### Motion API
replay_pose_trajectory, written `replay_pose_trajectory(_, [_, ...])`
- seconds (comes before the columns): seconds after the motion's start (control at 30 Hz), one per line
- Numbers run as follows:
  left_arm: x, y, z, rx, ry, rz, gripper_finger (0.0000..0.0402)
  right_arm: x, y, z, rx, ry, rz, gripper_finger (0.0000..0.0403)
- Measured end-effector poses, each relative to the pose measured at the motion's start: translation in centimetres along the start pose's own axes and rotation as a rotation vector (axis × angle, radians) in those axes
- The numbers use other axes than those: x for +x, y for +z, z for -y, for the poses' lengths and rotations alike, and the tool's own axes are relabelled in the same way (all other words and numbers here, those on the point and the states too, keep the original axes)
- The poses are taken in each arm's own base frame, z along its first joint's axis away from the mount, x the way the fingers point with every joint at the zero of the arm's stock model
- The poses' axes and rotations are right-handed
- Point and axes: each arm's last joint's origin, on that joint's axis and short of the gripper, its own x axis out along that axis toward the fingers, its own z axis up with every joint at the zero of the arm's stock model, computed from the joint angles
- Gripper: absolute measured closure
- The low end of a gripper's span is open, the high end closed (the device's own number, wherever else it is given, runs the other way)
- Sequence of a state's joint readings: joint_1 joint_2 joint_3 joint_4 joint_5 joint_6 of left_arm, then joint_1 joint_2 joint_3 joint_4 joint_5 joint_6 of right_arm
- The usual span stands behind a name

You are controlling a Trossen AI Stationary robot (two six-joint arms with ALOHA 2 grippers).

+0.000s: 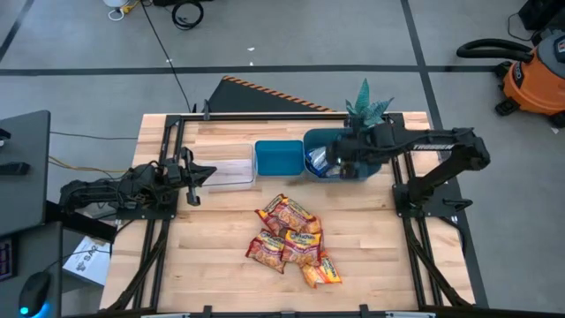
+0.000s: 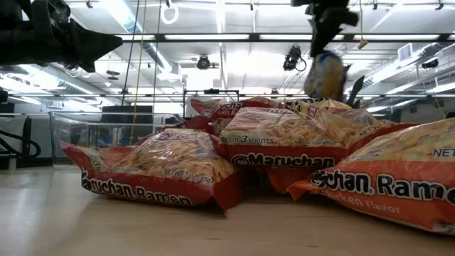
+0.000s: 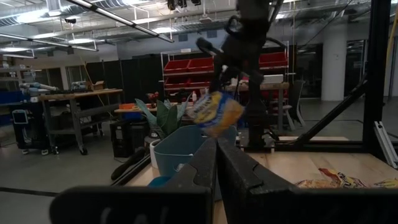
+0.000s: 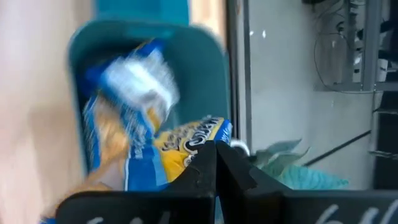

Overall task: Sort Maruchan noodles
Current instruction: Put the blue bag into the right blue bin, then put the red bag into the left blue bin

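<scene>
The right arm reaches in from the bench's right side, its end effector (image 1: 340, 163) above the right blue bin (image 1: 328, 141), fingers clamped on a blue-silver packet (image 3: 214, 112) that hangs over the bin's opening. The left end effector (image 1: 196, 175) waits near the left edge, fingers pressed together on nothing. The red-orange packets (image 1: 296, 238) lie heaped mid-bench, bare wood around them; a second blue bin (image 1: 278, 159) stands just beside the first

Blue packet (image 4: 134, 124) blurred — over teal bin (image 4: 202, 81).
</scene>
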State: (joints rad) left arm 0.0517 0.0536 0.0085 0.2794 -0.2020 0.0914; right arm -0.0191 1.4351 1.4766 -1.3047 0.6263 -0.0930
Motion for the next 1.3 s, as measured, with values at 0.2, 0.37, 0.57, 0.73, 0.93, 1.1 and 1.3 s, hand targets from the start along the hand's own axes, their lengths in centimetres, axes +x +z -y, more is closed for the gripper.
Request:
replay_pose_trajectory(0.2, [0.0, 0.0, 0.0, 0.0, 0.0, 0.0, 0.0383, 3.2, 0.7, 2.3, 0.125, 0.008, 0.116, 0.0397])
replay_pose_trajectory(0.37, [0.0, 0.0, 0.0, 0.0, 0.0, 0.0, 0.0383, 4.9, 0.1, 3.7, 0.172, 0.037, 0.082, 0.0396])
replay_pose_trajectory(0.57, [0.0, 0.0, 0.0, 0.0, 0.0, 0.0, 0.0383, 8.3, -3.0, 2.7, 0.25, 0.269, -0.107, 0.0393])
replay_pose_trajectory(0.73, [0.0, 0.0, 0.0, 0.0, 0.0, -0.001, 0.0383, 11.0, -6.2, 0.4, 0.269, 0.309, -0.32, 0.0379])
replay_pose_trajectory(0.93, [0.0, 0.0, 0.0, 0.0, 0.0, -0.001, 0.0383, 11.6, -7.9, -1.4, 0.315, 0.321, -0.44, 0.0365])
replay_pose_trajectory(1.1, [0.0, 0.0, 0.0, 0.0, 0.0, -0.001, 0.0383, 10.6, -7.7, -2.2, 0.344, 0.336, -0.475, 0.0354])
replay_pose_trajectory(1.3, [0.0, 0.0, 0.0, 0.0, 0.0, 0.0, 0.0383, 7.9, -5.9, -2.1, 0.367, 0.333, -0.348, 0.0352])
